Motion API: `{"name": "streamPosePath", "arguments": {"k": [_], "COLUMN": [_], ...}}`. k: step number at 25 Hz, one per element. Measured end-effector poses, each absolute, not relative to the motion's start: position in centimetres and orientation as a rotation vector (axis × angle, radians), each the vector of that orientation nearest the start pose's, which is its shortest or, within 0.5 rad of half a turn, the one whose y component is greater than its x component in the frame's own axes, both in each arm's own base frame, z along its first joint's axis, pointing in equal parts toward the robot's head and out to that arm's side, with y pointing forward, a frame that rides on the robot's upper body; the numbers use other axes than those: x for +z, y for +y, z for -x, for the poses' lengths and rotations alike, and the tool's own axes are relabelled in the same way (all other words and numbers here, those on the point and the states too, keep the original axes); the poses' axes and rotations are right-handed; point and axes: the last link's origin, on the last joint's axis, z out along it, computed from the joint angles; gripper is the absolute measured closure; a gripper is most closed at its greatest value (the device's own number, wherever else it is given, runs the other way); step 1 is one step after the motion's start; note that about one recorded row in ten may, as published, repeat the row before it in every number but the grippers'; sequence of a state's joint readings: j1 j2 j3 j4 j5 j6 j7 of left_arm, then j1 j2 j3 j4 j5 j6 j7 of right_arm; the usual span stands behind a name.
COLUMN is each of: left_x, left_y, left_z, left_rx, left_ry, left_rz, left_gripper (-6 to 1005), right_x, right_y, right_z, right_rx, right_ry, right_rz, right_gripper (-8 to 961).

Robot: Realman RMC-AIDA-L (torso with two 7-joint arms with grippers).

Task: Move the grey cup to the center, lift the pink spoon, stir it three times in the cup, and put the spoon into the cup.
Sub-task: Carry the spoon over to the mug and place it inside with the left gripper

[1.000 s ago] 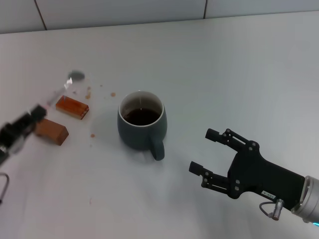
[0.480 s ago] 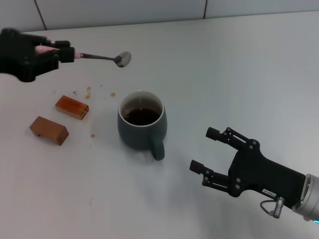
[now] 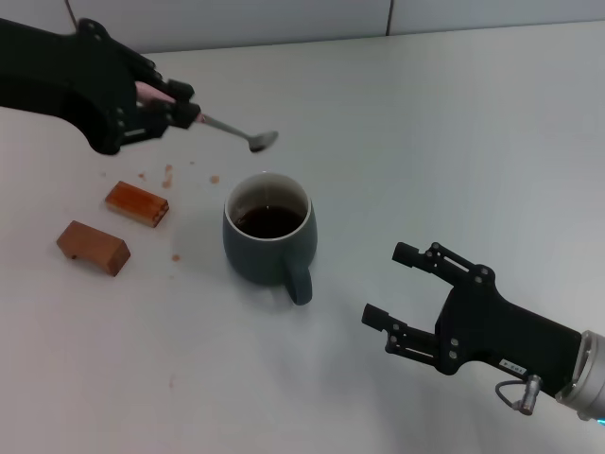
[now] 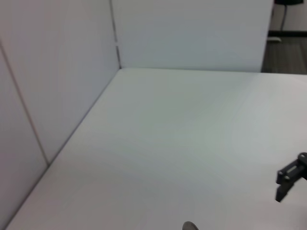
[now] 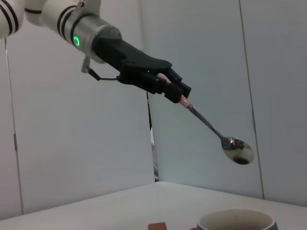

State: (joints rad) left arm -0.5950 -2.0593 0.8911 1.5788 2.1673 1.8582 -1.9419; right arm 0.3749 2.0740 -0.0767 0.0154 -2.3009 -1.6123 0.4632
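In half a second, the left gripper (image 3: pixel 187 112) has carried the pink spoon (image 3: pixel 227 130) in from the table's left edge toward the grey cup (image 3: pixel 268 240). The spoon's bowl, level before, now tips downward and hangs just behind the cup's rim, above the table.

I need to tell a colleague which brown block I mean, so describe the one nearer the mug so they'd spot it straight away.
Start at the grey cup mid-table. Two brown blocks lie to its left. It's the glossier orange-brown block, closer to the cup and farther from the robot than the duller brown block.
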Motion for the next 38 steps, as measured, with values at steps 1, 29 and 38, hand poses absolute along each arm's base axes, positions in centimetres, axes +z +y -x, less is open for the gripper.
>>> {"name": "streamPosePath", "arguments": {"k": [1,29,38], "left_x": [9.8,4.0,2.4], "left_y": [33.7,34.8,35.5], "left_z": [13.4,12.7,12.9], "left_rx": [-0.116,0.334,0.428], "left_ry": [-0.17,0.072,0.104], "left_rz": [2.853,2.884,2.863], "left_gripper": [863,862,864], "right_x": [-7.4,-7.4,-7.6], "right_y": [22.0,22.2,22.1], "right_z": [-28.9,-28.6,-28.6], "right_rx": [1.051,1.065,1.067], "right_ry": [0.353,0.339,0.339], "right_rz": [2.445,2.448,2.456], "right_gripper": [117,118,118]}}
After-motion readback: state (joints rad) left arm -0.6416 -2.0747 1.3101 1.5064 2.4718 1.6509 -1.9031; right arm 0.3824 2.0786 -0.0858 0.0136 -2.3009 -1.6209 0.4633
